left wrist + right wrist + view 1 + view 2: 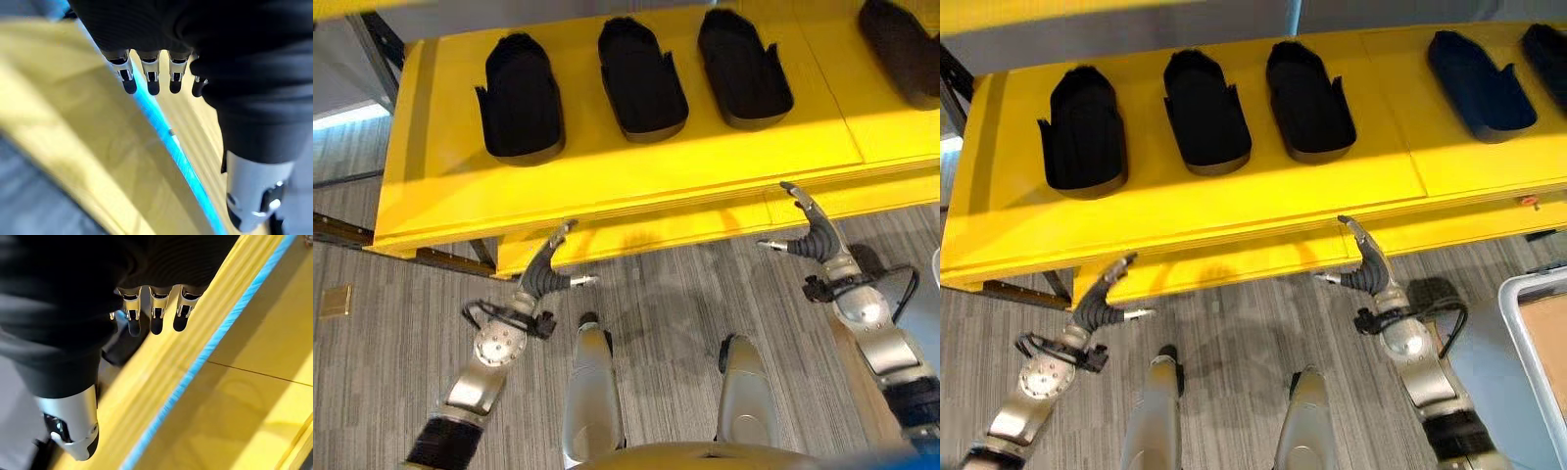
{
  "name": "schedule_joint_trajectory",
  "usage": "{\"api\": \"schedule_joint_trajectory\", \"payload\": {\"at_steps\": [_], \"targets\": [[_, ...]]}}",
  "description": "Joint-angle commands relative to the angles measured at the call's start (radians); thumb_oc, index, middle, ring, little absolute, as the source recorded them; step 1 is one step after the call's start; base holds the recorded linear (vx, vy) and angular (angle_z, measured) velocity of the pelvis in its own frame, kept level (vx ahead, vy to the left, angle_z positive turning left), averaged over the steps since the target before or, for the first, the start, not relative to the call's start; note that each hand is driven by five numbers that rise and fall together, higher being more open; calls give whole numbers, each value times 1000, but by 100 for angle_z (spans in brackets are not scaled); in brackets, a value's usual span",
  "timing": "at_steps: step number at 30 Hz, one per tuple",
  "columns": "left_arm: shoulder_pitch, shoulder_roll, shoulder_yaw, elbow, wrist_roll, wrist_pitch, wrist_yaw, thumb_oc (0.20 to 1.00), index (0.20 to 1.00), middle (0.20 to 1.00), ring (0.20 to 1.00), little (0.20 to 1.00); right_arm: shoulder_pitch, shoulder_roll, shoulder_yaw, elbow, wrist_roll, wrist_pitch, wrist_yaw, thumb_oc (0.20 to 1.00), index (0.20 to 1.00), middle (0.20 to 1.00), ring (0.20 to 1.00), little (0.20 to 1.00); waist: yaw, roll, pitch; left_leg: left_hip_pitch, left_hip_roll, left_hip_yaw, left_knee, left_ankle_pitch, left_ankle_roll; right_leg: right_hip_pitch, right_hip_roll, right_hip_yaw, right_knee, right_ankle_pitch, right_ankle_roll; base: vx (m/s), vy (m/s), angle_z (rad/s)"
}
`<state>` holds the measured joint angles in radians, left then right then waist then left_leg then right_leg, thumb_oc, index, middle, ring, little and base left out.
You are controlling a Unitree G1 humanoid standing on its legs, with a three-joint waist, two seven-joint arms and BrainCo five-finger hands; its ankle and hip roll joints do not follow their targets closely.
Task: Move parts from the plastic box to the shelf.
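Several black moulded parts lie in a row on the yellow shelf (636, 176): one at the left (521, 96), one in the middle (641, 76), one to its right (742, 67), and another at the far right edge (906, 49). My left hand (546, 274) hangs open just below the shelf's front edge, fingers straight, holding nothing. On the other side, below that same front edge, my right hand (813, 235) is open and empty too. The grey plastic box (1528, 323) shows at the lower right in the right eye view.
A lower yellow shelf level (636, 240) juts out under the top one. Grey striped carpet (656, 313) covers the floor in front. A dark metal frame (337, 230) runs along the shelf's left side. A small brass floor plate (335, 301) sits at the left.
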<state>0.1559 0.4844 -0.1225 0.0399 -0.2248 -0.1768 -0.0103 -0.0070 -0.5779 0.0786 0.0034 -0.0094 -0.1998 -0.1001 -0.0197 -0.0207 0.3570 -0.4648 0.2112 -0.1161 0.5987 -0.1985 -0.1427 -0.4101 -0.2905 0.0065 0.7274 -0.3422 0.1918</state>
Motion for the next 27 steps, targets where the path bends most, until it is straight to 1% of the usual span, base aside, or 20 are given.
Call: {"api": "schedule_joint_trajectory", "payload": {"at_steps": [1,2,6,8,9,11,12,13,14,15,16,17,18,20,21,23,24,26,27], "targets": [[-2,56,-25,-19,-166,-52,-33,1000,1000,1000,1000,1000,-68,0,-21,-4,98,-90,18,1000,1000,1000,1000,1000,19,-20,-43,-37,14,-32,22,97,11,-17,32,21,8,142,-68,53,-88,-4],[19,36,-15,-17,-252,-53,-53,1000,1000,1000,1000,1000,-18,10,-36,-41,142,-104,44,1000,1000,1000,1000,1000,12,-13,-54,19,29,-34,-36,119,4,32,38,9,-20,136,-70,78,-91,-2],[85,-3,7,-21,-368,-59,-110,1000,1000,1000,1000,1000,85,22,-74,-101,187,-126,86,1000,1000,1000,1000,1000,2,4,-93,151,75,-30,-194,179,-2,135,73,-28,-96,123,-71,115,-121,6],[163,-53,36,-34,-464,-52,-156,1000,1000,1000,1000,1000,159,30,-101,-150,222,-138,117,1000,1000,1000,1000,1000,0,21,-155,276,113,-14,-365,256,-2,202,112,-53,-147,104,-78,181,-199,-18],[184,-85,44,-34,-506,-52,-174,1000,1000,1000,1000,1000,183,30,-103,-168,234,-145,133,1000,1000,1000,1000,1000,1,26,-183,309,124,-11,-415,293,-2,224,129,-61,-162,90,-89,115,-189,-15],[218,-111,55,-44,-542,-51,-191,1000,1000,1000,1000,1000,211,31,-103,-186,252,-149,149,1000,1000,1000,1000,1000,3,32,-208,336,150,-6,-471,340,-3,245,153,-74,-183,77,-105,48,-160,-16],[229,-121,58,-47,-555,-52,-197,1000,1000,1000,1000,1000,224,27,-106,-191,261,-152,154,1000,1000,1000,1000,1000,5,38,-216,341,161,-7,-493,380,-8,252,165,-84,-190,74,-112,7,-174,-1],[246,-134,56,-55,-570,-56,-208,1000,1000,1000,1000,1000,248,31,-105,-197,283,-153,166,1000,1000,1000,1000,1000,6,49,-233,341,182,3,-533,463,-21,263,189,-100,-220,75,-125,-57,-204,19],[236,-139,42,-39,-570,-60,-215,1000,1000,1000,1000,1000,256,29,-98,-188,284,-154,165,1000,1000,1000,1000,1000,4,56,-235,326,196,57,-558,566,-32,293,201,-135,-267,90,-133,-97,-223,47],[237,-143,51,-37,-571,-67,-216,1000,1000,1000,1000,1000,256,27,-89,-178,293,-152,157,1000,1000,1000,1000,1000,-2,46,-233,326,182,112,-560,563,-15,314,198,-148,-326,121,-134,-57,-260,84],[252,-167,68,-48,-552,-83,-203,1000,1000,1000,1000,1000,255,35,-78,-166,313,-142,172,1000,1000,1000,1000,1000,15,31,-254,349,44,62,-555,426,29,355,195,-143,-473,205,-116,-10,-177,86],[252,-167,68,-48,-551,-83,-203,1000,1000,1000,1000,1000,255,35,-78,-166,314,-142,173,1000,1000,1000,1000,1000,14,30,-253,349,42,62,-552,423,30,359,194,-143,-477,207,-115,22,-139,41],[245,-166,62,-48,-544,-81,-211,1000,1000,1000,1000,1000,262,42,-78,-164,320,-136,184,1000,1000,1000,1000,1000,9,21,-269,353,3,78,-537,369,45,381,186,-150,-539,239,-111,-6,-18,-11],[249,-168,61,-48,-541,-80,-214,1000,1000,1000,1000,1000,271,47,-80,-165,325,-135,188,1000,1000,1000,1000,1000,6,22,-278,357,-4,81,-535,360,47,390,184,-152,-559,246,-109,19,19,-17],[250,-167,54,-49,-532,-78,-219,1000,1000,1000,1000,1000,270,57,-74,-162,329,-131,188,1000,1000,1000,1000,1000,3,26,-293,371,-19,77,-545,336,50,394,179,-147,-584,258,-100,36,93,5],[247,-164,47,-46,-525,-79,-217,1000,1000,1000,1000,1000,268,70,-74,-153,345,-131,182,1000,1000,1000,1000,1000,-1,28,-305,386,-28,77,-575,334,51,401,169,-143,-602,272,-92,41,118,3],[244,-164,42,-45,-522,-79,-214,1000,1000,1000,1000,1000,266,76,-72,-145,346,-127,178,1000,1000,1000,1000,1000,-4,27,-310,396,-32,86,-580,326,54,406,159,-141,-605,281,-84,64,183,2],[226,-162,34,-35,-518,-82,-198,1000,1000,1000,1000,1000,260,101,-48,-116,353,-112,170,1000,1000,1000,1000,1000,-8,19,-320,428,-61,109,-611,299,65,415,117,-124,-627,314,-54,62,251,-5],[224,-161,37,-32,-513,-84,-195,1000,1000,1000,1000,1000,259,104,-42,-111,352,-109,170,1000,1000,1000,1000,1000,-7,17,-323,434,-67,114,-620,294,68,415,110,-121,-634,320,-49,33,192,-15]]}}
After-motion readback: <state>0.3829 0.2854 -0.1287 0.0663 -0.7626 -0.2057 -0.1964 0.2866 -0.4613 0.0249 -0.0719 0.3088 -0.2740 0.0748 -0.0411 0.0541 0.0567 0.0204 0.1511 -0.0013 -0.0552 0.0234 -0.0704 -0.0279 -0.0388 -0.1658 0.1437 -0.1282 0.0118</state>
